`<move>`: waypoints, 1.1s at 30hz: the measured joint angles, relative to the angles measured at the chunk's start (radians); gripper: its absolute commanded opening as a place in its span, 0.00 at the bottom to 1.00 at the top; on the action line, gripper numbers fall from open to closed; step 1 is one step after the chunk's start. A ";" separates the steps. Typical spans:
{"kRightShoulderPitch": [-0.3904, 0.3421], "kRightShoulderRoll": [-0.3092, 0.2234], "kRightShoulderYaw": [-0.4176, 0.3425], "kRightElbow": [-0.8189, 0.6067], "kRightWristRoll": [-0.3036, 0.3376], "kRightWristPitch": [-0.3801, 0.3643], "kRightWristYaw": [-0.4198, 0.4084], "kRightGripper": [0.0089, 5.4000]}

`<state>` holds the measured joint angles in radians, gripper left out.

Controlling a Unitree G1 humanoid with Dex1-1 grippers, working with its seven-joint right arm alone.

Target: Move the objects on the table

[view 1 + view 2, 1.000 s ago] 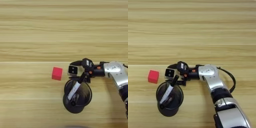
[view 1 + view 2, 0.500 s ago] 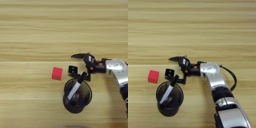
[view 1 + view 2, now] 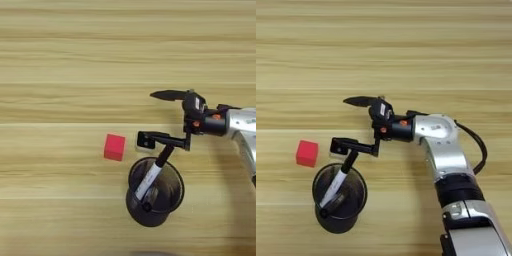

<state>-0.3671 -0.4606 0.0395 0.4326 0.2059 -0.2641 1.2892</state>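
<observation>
My right gripper (image 3: 146,115) is open wide, its fingers pointing left. The upper finger (image 3: 167,94) hangs over bare table. The lower finger (image 3: 162,139) reaches over the marker's cap, beyond the cup's far rim, and its tip lies over the white cube (image 3: 142,147), hiding part of it. The red cube (image 3: 114,147) sits a short way left of the white one, apart from it. The dark round cup (image 3: 155,192) stands just in front of both, with the black-capped white marker (image 3: 150,177) leaning inside. The silver forearm (image 3: 438,132) enters from the lower right.
The light wooden table (image 3: 60,60) stretches to the left and far side of the objects. A black cable (image 3: 478,150) loops off the forearm to the right.
One second ago the fingers were shut around the white cube. They have since let it go and spread wide, the upper finger swinging away. The cube stays by the cup.
</observation>
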 measured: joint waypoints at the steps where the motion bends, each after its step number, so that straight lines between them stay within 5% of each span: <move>1: 0.003 -0.008 -0.007 -0.017 0.015 0.013 0.007 1.00; 19: 0.151 -0.139 -0.112 -0.205 0.183 0.099 0.173 1.00; 33: 0.258 -0.212 -0.141 -0.242 0.189 0.077 0.255 1.00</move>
<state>-0.1087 -0.6723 -0.1012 0.1907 0.3949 -0.1874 1.5441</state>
